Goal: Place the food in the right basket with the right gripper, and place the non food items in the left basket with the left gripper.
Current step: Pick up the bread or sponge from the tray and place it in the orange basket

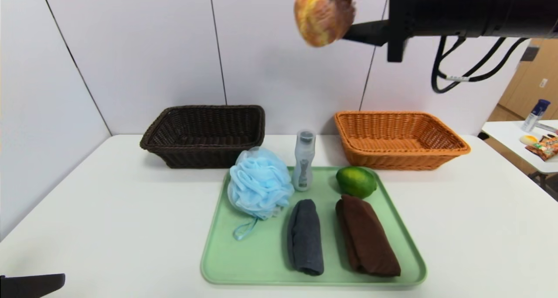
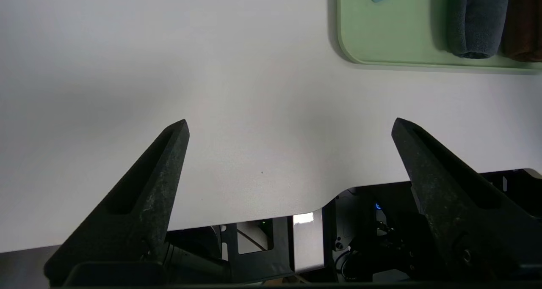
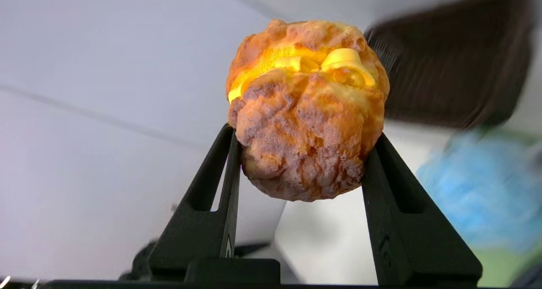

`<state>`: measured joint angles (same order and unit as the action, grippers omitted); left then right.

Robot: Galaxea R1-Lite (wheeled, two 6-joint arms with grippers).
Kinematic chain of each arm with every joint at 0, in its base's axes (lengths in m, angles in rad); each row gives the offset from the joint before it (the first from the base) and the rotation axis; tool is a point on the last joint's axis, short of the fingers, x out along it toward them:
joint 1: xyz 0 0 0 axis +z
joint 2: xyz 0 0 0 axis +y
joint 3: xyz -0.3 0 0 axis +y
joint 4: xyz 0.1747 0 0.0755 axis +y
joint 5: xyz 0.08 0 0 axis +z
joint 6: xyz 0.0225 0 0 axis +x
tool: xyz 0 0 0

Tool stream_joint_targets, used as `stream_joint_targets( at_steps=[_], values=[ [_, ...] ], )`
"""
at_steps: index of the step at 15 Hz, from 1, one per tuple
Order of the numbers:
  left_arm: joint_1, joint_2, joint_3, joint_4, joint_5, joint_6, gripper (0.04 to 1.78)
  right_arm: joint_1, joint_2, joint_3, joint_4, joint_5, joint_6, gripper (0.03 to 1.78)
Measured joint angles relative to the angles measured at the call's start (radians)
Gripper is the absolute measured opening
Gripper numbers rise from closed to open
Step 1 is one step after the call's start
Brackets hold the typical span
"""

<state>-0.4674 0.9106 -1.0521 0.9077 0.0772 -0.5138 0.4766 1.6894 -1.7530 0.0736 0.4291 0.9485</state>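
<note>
Gripping the bun (image 3: 305, 111) between its fingers (image 3: 224, 187), the right gripper (image 1: 344, 10) is hanging high above and left of the orange basket (image 1: 399, 138), while the left gripper (image 2: 288, 128) is idling wide-fingered over the table (image 2: 169, 69).

White table (image 1: 87, 210), green tray (image 1: 261, 263), dark brown basket (image 1: 205, 134), orange basket (image 1: 399, 138)

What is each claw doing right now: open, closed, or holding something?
Left claw: open, holding nothing, low over the table's near edge.
Right claw: closed on the bun, held high in the air.
</note>
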Motion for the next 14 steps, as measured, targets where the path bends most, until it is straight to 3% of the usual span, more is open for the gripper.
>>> stream_joint_targets(
  at_steps=[3, 5, 9, 10, 14],
  values=[
    [0.0, 0.009, -0.001, -0.018, 0.0, 0.007, 1.69, -0.21, 0.022, 0.019, 0.019, 0.02, -0.056, 0.83],
    [0.0, 0.018, -0.001, -0.031, 0.0, 0.018, 1.69, -0.296, 0.076, 0.029, 0.099, -0.042, -0.161, 0.83],
    [0.0, 0.047, 0.0, -0.052, 0.0, 0.02, 1.69, -0.335, 0.225, 0.039, 0.168, -0.325, -0.361, 0.83],
    [0.0, 0.053, 0.0, -0.059, 0.0, 0.02, 1.69, -0.338, 0.259, 0.038, 0.169, -0.363, -0.398, 0.83],
    [0.0, 0.071, 0.0, -0.072, -0.002, 0.02, 1.69, -0.346, 0.376, 0.024, 0.173, -0.437, -0.454, 0.83]
  ],
)
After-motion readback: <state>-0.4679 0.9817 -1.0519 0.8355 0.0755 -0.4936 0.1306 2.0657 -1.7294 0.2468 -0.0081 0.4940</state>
